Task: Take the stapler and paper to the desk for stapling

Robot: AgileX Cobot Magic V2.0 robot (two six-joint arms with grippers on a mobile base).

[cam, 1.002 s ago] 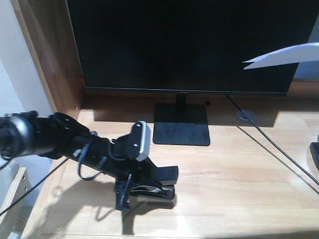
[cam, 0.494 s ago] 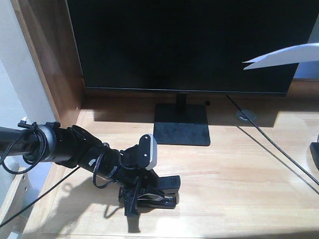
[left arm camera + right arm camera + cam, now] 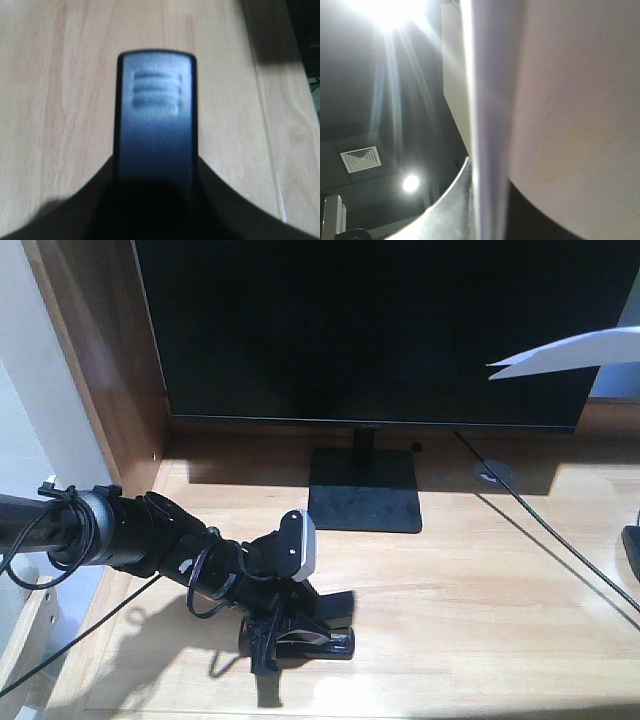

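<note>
Since a second ago, the left arm has slid rightward and sunk lower over the desk; across the last half second we see almost no further shift. Front view: the left gripper is clamped on the rear of the black stapler, whose base lies flat on the desk, in front of the monitor stand and apart from it; the grey wrist camera sits just above. Behind stands the dark monitor. At upper right the paper hangs in the air, nearly edge-on, well apart from the stapler. A thin cable crosses the desk at right. Left wrist view: the stapler, three ridges near its tip, points away from us over pale planks, with dark fingers flanking it at the bottom edge. Right wrist view: the paper fills the right half, blurred, against a ceiling with a vent and a lamp; we cannot tell how the right gripper stands.
</note>
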